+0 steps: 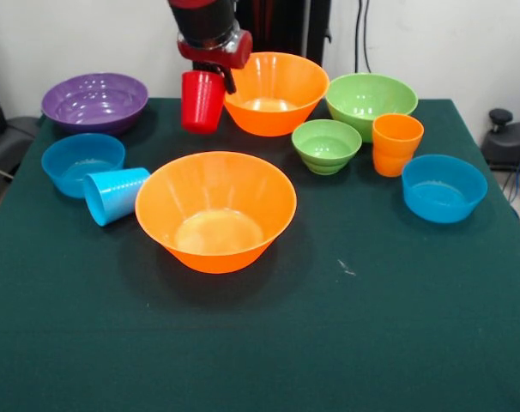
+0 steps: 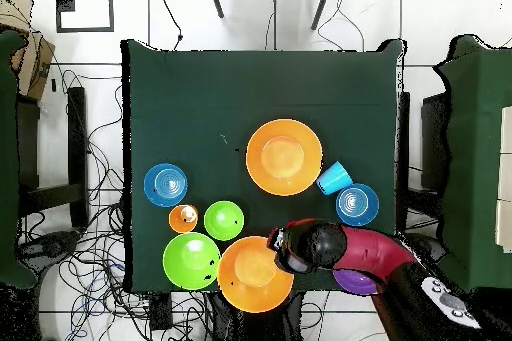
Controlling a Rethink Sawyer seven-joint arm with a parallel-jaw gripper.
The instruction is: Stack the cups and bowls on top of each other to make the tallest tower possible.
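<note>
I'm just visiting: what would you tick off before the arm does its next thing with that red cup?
1. Red cup in the gripper, off the table: ok.
2. Its mouth facing down: not ok, facing up.
3. Near large orange bowl upright: ok.
4. Any stack begun: not ok, all pieces separate.
5. Light blue cup upright: not ok, on its side.
6. Orange cup standing: ok.

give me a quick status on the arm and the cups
Gripper shut on red cup, held above the table beside the far orange bowl. No tower yet. Blue cup on its side against the near orange bowl.
</note>
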